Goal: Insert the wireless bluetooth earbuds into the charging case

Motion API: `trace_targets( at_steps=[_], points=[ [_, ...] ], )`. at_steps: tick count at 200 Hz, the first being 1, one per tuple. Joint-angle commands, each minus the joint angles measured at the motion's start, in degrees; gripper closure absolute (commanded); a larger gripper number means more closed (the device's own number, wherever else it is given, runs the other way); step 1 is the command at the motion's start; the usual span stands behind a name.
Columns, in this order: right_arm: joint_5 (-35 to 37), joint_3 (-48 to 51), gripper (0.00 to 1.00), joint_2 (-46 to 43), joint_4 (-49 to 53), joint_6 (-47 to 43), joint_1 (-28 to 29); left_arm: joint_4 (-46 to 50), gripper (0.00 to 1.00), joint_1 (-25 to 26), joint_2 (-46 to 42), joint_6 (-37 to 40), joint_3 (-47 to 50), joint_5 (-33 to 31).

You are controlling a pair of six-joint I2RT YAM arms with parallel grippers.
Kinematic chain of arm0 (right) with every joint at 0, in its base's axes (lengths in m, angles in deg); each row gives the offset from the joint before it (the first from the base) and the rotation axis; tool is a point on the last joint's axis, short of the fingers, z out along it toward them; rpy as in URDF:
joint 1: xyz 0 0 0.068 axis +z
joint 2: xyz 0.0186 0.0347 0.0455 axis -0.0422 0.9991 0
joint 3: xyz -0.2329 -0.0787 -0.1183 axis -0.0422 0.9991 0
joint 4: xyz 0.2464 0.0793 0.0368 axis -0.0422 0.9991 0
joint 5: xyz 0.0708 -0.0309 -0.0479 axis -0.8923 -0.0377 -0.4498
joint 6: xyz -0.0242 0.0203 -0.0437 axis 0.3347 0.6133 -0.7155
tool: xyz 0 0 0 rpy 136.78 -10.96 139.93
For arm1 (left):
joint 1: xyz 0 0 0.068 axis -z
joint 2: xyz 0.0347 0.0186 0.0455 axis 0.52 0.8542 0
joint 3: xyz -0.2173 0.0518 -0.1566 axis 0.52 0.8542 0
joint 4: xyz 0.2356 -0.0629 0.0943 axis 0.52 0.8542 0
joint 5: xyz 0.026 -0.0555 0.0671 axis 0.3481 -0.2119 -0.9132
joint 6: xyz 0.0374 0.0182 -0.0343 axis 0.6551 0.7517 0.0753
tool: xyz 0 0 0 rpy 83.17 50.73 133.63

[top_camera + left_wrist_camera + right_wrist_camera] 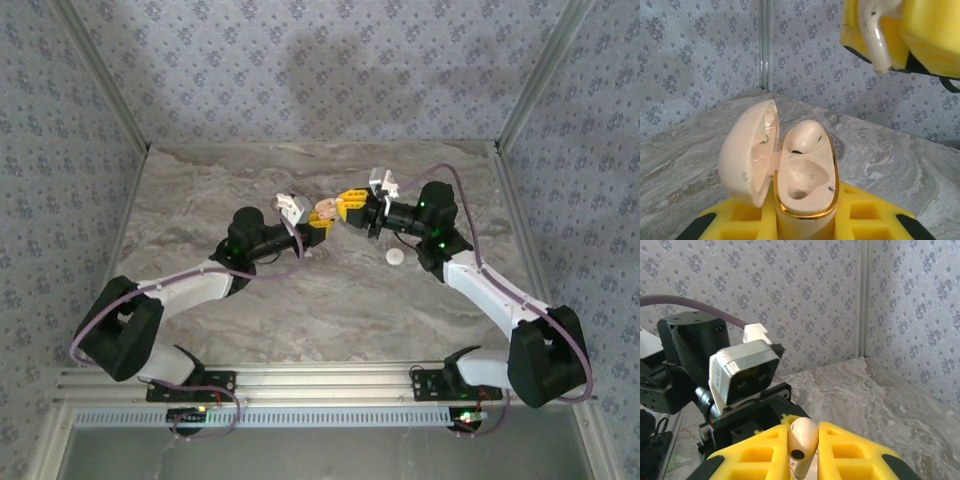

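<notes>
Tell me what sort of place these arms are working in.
Probably a purpose-built test booth, not a home: marble-look tabletop, floral wallpaper panels boxing it in, aluminium mounting rail at the near edge.

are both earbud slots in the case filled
No, the charging case holds one earbud in its far slot, while the near slot is empty.

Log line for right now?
left gripper: shut on case | case: open, one earbud seated, one slot empty | right gripper: shut on second earbud

L gripper (805, 226) clamps open case (805, 187), one earbud (806, 136) in far slot; R gripper (897, 35) above pinches 2nd earbud (875, 37).
</notes>
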Motion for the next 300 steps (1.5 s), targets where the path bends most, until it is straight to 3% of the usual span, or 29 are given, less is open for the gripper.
trace_targets(
  at_steps=[1, 165, 300],
  points=[
    [0.4, -0.2, 0.81, 0.5, -3.8, 0.6, 1.4, -3.5, 0.82, 0.5, 0.1, -0.6, -2.2, 2.0],
    [3.6, -3.0, 0.81, 5.4, -0.2, -6.5, 4.8, -2.2, 0.82, 0.8, -2.5, 0.7, -2.3, 1.8],
    [8.8, -1.4, 0.78, 4.1, 12.4, -18.1, 5.9, -2.1, 0.82, 0.9, -5.1, 0.9, -1.9, 1.3]
  ],
)
